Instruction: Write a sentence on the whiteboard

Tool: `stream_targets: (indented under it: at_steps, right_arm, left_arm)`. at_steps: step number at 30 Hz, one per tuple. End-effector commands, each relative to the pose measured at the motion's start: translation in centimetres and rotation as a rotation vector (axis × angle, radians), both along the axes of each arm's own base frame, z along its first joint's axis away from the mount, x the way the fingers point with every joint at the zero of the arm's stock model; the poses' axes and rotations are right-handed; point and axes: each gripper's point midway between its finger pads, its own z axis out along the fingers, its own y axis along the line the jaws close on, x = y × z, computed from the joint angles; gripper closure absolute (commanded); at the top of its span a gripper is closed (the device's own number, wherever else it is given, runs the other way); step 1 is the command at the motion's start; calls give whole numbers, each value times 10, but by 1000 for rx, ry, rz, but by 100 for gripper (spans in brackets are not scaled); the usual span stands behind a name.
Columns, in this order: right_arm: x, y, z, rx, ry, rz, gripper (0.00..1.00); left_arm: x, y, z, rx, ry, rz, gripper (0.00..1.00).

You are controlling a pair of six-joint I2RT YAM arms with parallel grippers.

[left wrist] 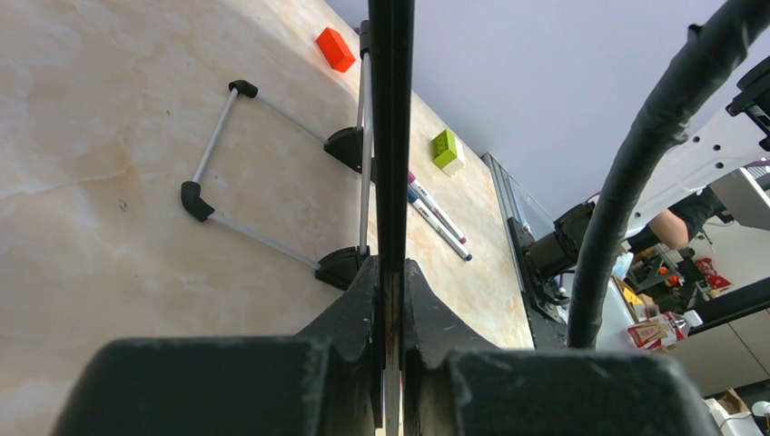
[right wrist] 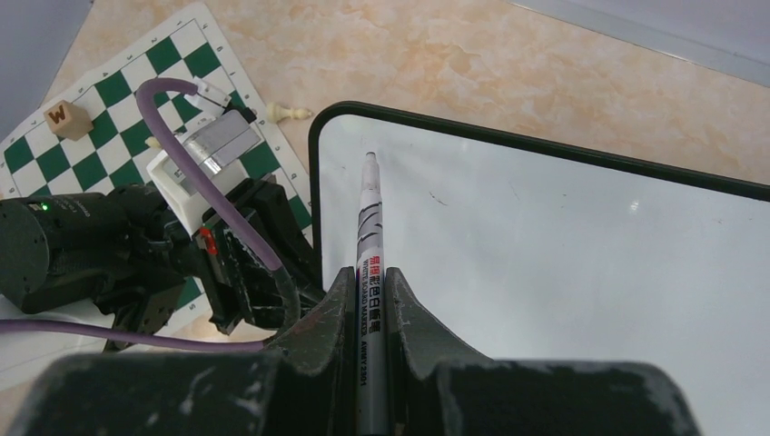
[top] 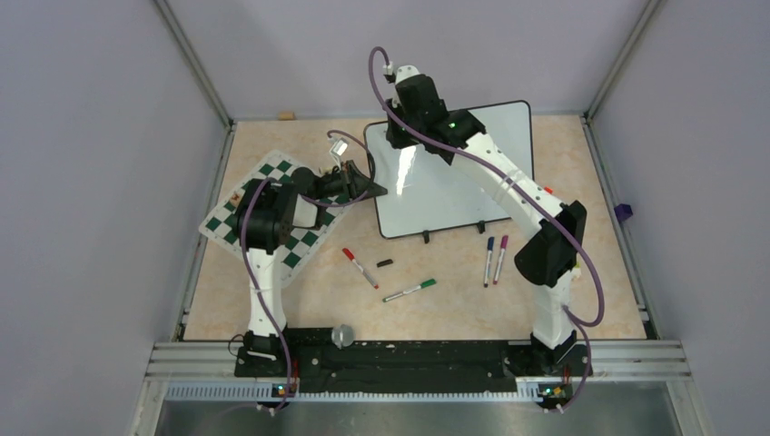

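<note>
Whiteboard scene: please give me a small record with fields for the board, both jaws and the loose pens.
whiteboard: no words visible on it
left jaws: shut on the whiteboard's left edge
right jaws: shut on a marker, tip over the board's far left corner
loose pens: red pen, green pen, blue pen, purple pen, in front of the board

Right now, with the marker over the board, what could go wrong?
The marker sticks far out of the right fingers, so writing pressure may tilt it. The left fingers pinch only the thin edge of the whiteboard; it could slip. The left arm sits close beside the tip, risking a bump.
</note>
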Motion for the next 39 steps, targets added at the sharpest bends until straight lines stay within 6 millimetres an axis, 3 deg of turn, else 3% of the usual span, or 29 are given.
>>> stream_targets:
  at_steps: [1,23,39]
  right_arm:
    - [4,8,21,25,-57,7,100]
    - [12,4,5,-17,-43,-32,100]
    - [-1,-2,-10,-37,11,-21,100]
  left_arm:
    - [-18,-7,2,16,-56,-100,100]
    - [-19,-7,4,17,-65,-102,100]
    - [-20,-7,4,16,-71,-98,100]
